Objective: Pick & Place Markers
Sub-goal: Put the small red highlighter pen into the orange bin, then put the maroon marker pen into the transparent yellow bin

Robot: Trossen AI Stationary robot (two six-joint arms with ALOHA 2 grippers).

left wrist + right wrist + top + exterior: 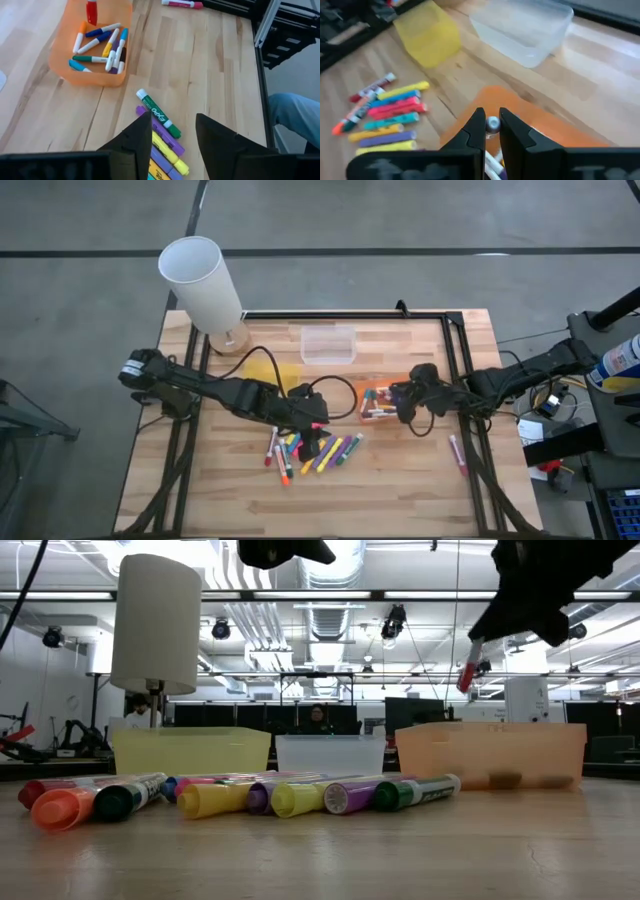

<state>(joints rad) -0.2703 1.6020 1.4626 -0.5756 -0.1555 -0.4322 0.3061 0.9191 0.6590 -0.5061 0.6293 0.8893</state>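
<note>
Meanwhile, two tools work above a wooden desk (420,480) strewn with markers.
Left tool (172,132) hangs spread over the loose marker pile (315,452); right tool (491,131) pinches what looks like a red marker (467,675) above the orange tray (372,392), where more markers lie. One pink marker (457,452) lies apart.

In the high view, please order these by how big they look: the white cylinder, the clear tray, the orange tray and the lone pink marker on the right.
1. White cylinder, though it stands tall, nearer the camera.
2. Clear tray and orange tray: about alike; the orange one is partly covered by the right gripper, so I do not rank them.
3. Pink marker, smallest.
</note>
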